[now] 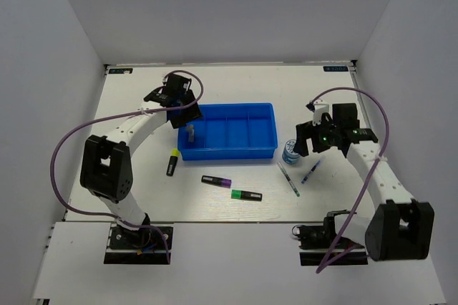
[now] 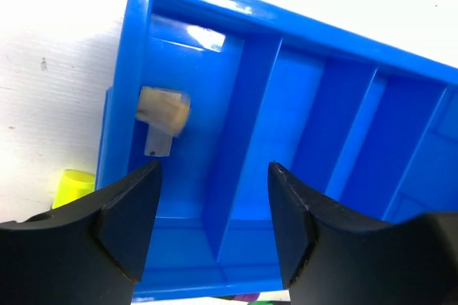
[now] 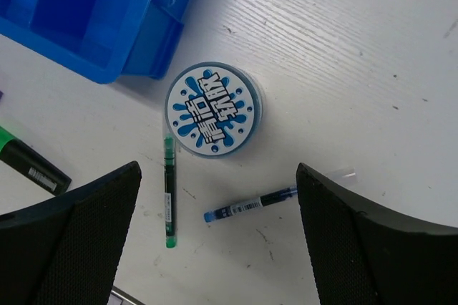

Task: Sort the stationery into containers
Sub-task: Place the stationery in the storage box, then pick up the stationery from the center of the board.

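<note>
The blue tray (image 1: 229, 153) sits mid-table. A small grey-white block (image 1: 191, 133) is in its leftmost compartment, blurred in the left wrist view (image 2: 163, 113). My left gripper (image 2: 215, 167) hangs open just above that compartment (image 1: 187, 113), with nothing between its fingers. Over the table right of the tray my right gripper (image 3: 218, 169) stands wide open and empty (image 1: 320, 140). Below it lie the round blue-white roll (image 3: 211, 108), a green pen (image 3: 169, 190) and a blue pen (image 3: 250, 205). Yellow (image 1: 172, 162), purple (image 1: 216, 181) and green (image 1: 246, 195) highlighters lie in front of the tray.
White walls close the table on the left, back and right. The roll (image 1: 290, 151) stands close to the tray's right front corner (image 3: 164, 40). The two pens (image 1: 289, 179) (image 1: 311, 171) lie just in front of the roll.
</note>
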Controlling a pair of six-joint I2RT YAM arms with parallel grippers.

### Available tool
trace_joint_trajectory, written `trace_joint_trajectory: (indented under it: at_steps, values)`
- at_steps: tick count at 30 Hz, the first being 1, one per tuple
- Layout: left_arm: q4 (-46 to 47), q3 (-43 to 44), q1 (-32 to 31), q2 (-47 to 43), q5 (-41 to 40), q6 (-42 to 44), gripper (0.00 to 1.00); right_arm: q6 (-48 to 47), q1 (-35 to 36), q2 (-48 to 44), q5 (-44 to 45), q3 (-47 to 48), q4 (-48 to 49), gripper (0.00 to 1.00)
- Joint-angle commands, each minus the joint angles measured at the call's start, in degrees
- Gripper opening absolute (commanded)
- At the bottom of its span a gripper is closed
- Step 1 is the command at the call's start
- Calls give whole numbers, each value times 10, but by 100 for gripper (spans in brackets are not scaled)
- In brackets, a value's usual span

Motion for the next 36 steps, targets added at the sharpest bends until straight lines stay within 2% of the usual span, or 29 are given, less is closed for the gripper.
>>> trace_joint_trajectory:
  at_steps: [1,8,14,19,25,27,28,29,31,32,33,34,36]
  values:
    - [-17,40,-1,-11,-18,13,71,-46,2,55,-58,52,-26,90]
    - [-47,47,-2,-58,-12,34,70,-154,-1,108,-90,33,21,90]
    - [-73,-32,-2,-194,-8,71,70,-185,6,144,-138,23,29,90]
    - [-92,-130,4,-294,-13,95,70,-179,21,166,-94,14,65,90]
    - [-120,-201,5,-368,-29,107,70,-172,46,214,-56,15,106,90]
    - [-129,-217,5,-399,-40,111,70,-169,58,217,-35,6,124,87]
    - [-130,-221,5,-405,-47,114,70,-166,62,213,-27,-5,132,83]
    - [-135,-231,5,-424,-55,115,70,-165,64,211,-10,-11,156,68]
    - [-140,-246,8,-435,-61,117,70,-159,65,196,10,-25,168,49]
    - [-141,-261,8,-448,-65,119,70,-160,66,192,16,-26,168,31]
    - [-139,-264,7,-453,-69,120,70,-167,64,187,17,-29,163,19]
    - [-139,-269,8,-454,-70,121,70,-167,64,169,18,-27,159,0]
    - [-139,-286,8,-461,-77,122,70,-180,63,153,24,-27,139,0]
